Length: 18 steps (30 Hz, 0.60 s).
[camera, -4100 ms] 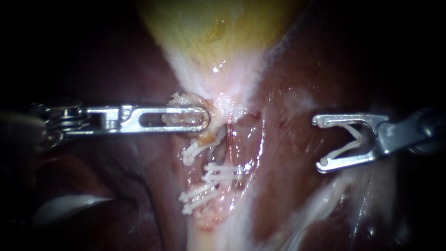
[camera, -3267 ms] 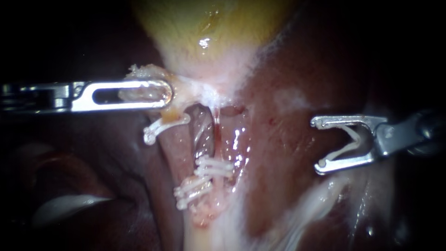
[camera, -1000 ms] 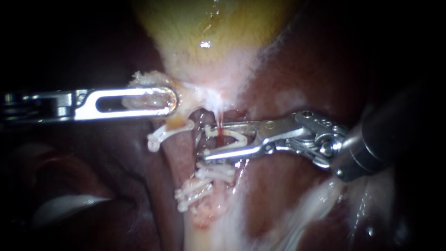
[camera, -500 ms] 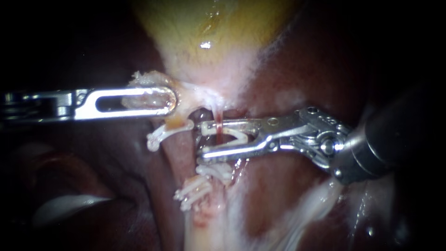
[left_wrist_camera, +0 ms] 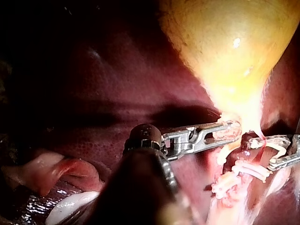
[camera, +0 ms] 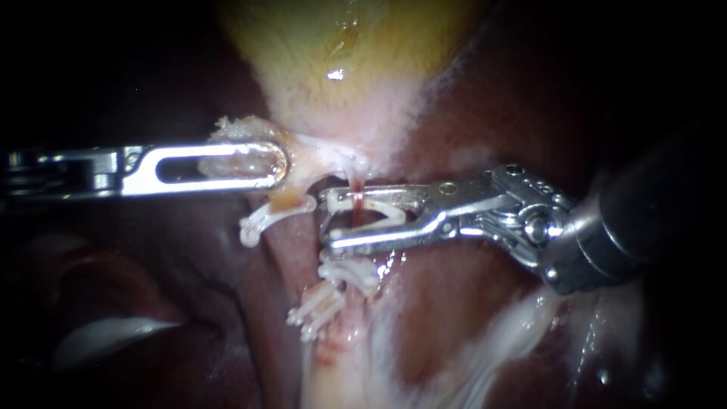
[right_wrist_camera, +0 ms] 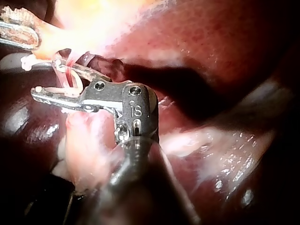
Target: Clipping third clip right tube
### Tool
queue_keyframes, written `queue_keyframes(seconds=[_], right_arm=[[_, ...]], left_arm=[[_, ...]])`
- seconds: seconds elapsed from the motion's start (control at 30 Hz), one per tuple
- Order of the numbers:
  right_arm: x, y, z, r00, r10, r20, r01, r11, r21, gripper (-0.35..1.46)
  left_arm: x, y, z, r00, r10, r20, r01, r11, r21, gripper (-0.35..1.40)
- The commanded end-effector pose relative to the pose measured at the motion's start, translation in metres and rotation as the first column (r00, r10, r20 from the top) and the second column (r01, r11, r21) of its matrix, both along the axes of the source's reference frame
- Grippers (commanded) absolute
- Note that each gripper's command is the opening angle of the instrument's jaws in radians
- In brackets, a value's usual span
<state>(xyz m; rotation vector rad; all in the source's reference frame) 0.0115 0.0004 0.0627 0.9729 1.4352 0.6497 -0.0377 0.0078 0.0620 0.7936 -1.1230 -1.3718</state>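
Endoscope view, centre of frame: right instrument (camera: 327, 221) enters from the right, jaws apart and carrying an open white clip (camera: 382, 220), one leg seated in each jaw. The thin red right tube (camera: 354, 203) runs down between the clip's legs, and the clip is not closed on it. Just below lie seated clips (camera: 341, 276).

Left of centre: left instrument (camera: 261, 164), jaws closed on pale tissue (camera: 231, 127) under the yellow gallbladder (camera: 341, 45). Dark liver (camera: 485, 98) on the right.
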Motion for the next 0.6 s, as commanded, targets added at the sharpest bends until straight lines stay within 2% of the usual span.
queue_keyframes(seconds=[0.03,0.17,0.33,0.37,0.43,0.6], right_arm=[[0.0000,0.0000,0.0000,1.0000,0.000,0.001,0.000,1.000,0.000,0.39],[-0.0003,-0.0002,0.0000,1.0000,-0.004,0.009,0.003,0.999,0.040,0.20],[-0.0008,-0.0001,0.0002,0.9998,0.002,0.021,-0.003,0.998,0.062,-0.30],[-0.0009,0.0000,0.0003,0.9997,0.003,0.024,-0.005,0.998,0.068,-0.35],[-0.0010,-0.0001,0.0005,0.9987,0.025,0.045,-0.029,0.996,0.083,-0.35],[-0.0011,-0.0006,0.0013,0.9967,0.004,0.081,-0.010,0.998,0.070,-0.35]], left_arm=[[0.0000,0.0000,0.0000,1.0000,0.000,-0.001,0.000,1.000,0.000,-0.35],[0.0000,0.0000,0.0000,1.0000,0.000,-0.001,0.000,1.000,0.000,-0.35],[0.0000,0.0000,0.0001,1.0000,0.000,-0.001,0.000,1.000,-0.001,-0.35],[0.0000,0.0000,0.0001,1.0000,0.000,-0.001,0.000,1.000,-0.001,-0.35],[0.0000,0.0000,0.0001,1.0000,0.000,-0.001,0.000,1.000,-0.001,-0.35],[0.0000,0.0000,0.0001,1.0000,0.000,0.000,0.000,1.000,-0.001,-0.35]])
